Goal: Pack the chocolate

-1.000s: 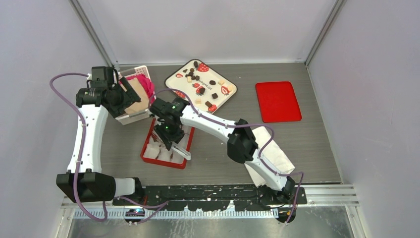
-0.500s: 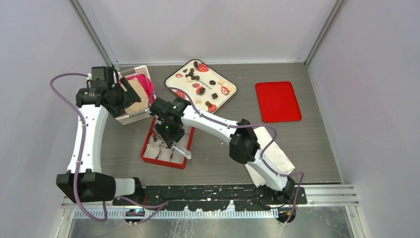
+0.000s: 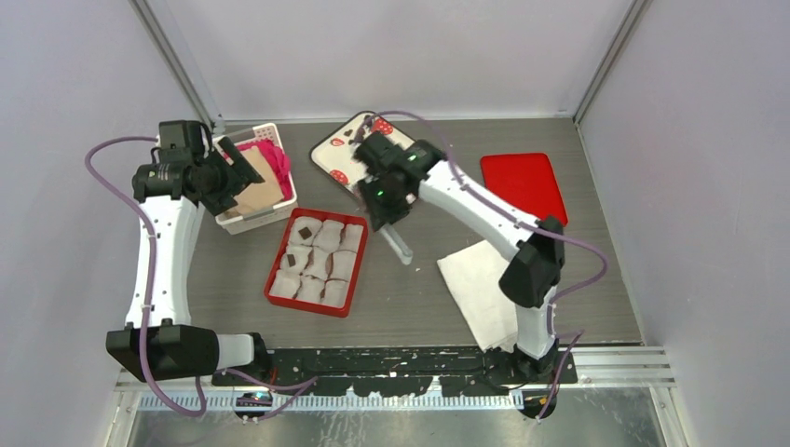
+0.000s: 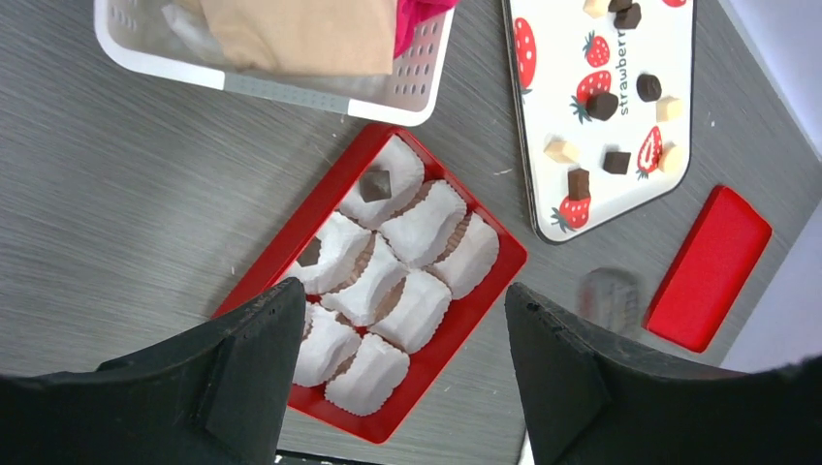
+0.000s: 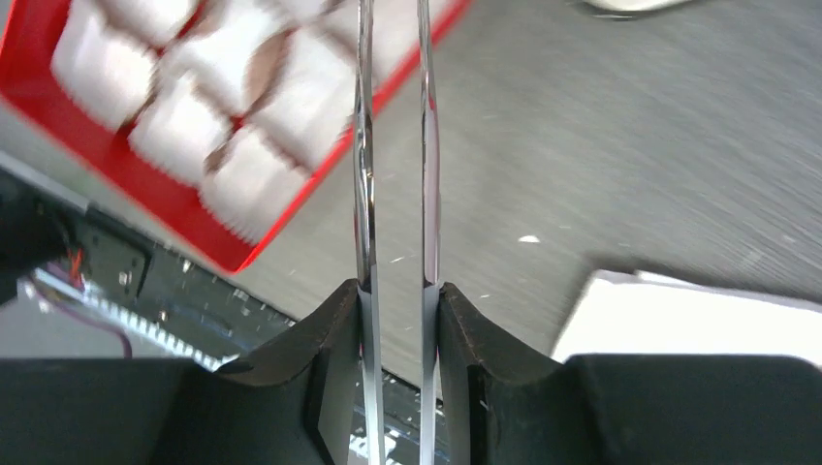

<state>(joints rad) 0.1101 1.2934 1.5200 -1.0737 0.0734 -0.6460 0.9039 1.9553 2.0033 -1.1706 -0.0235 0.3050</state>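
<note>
Dark and cream chocolate (image 4: 601, 105) pieces lie on the strawberry-printed tray (image 4: 553, 77), which my right arm partly hides in the top view. Two dark pieces (image 3: 305, 232) sit in white paper cups in the red box (image 3: 276, 270); the left wrist view shows them too (image 4: 375, 184). My right gripper (image 3: 385, 222) hangs at the tray's near edge, shut on metal tongs (image 5: 427, 145) that point at the table. The tong tips are out of the wrist view. My left gripper (image 3: 235, 172) stands open above the white basket, holding nothing.
A white basket (image 3: 251, 219) with brown paper and pink cloth stands at the back left. A red lid (image 3: 531, 200) lies at the back right. A white napkin (image 3: 480, 284) lies near the right arm's base.
My right arm has swung from over the red box back and to the right, toward the strawberry tray, carrying the tongs. The box now shows uncovered. The left arm has barely shifted.
</note>
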